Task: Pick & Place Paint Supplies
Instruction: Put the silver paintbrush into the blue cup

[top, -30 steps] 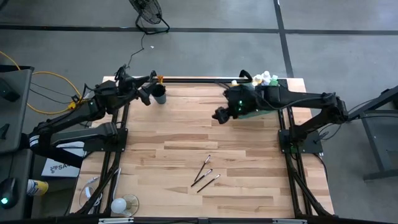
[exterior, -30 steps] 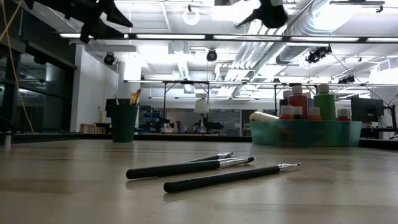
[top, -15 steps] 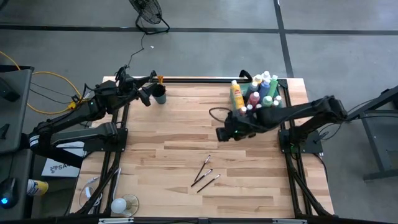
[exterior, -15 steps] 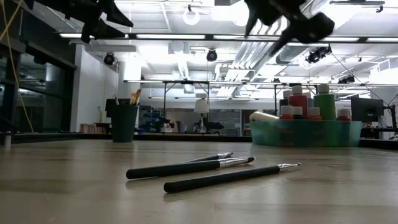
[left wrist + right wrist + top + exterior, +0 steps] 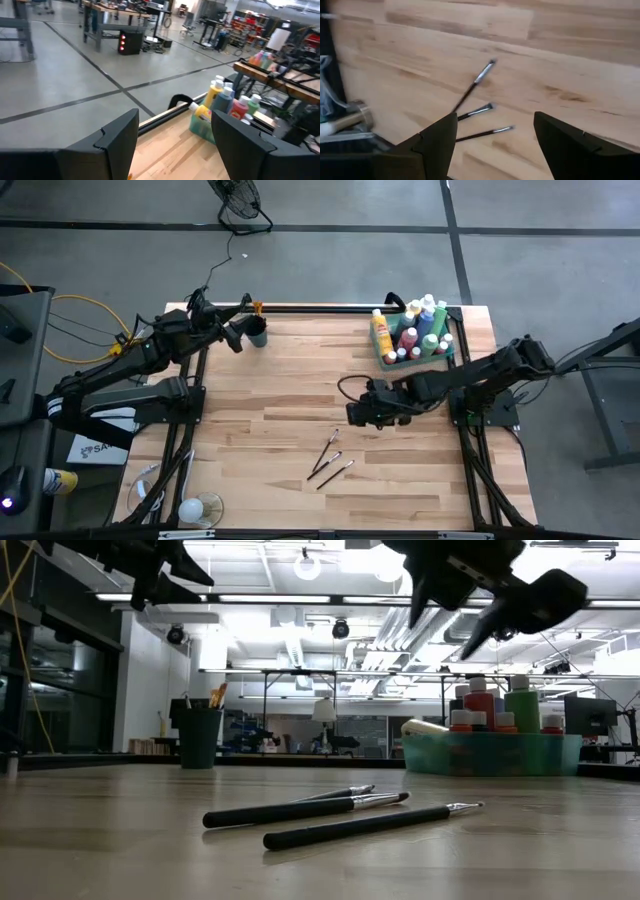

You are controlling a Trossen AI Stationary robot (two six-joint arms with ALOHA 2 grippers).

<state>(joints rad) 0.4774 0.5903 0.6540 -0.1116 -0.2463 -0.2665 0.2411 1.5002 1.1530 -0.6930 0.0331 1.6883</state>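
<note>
The green tray point(image 5: 447, 352) sits at the far right corner of the surface point(image 5: 300, 390), beyond and to the right of the right pincer point(image 5: 356, 414). It is packed with upright paint bottles point(image 5: 408, 338) in yellow, red, green, blue and white. The dark cup point(image 5: 257, 332) stands at the far edge, just beside the left pincer point(image 5: 238, 332), with a brush-like tip showing above its rim in the low view.

The surface is pale wooden planking on a dark frame. Grey floor with dark lines surrounds it, and a workshop with bright ceiling lights lies behind.

Three paintbrushes point(image 5: 331, 458) lie on the surface close together, near the right pincer and on its near side. Their long axes run diagonally, bristle ends toward the far right.

The right pincer hangs above the surface, fingers spread and empty. The left pincer hovers by the cup, also parted and empty.
</note>
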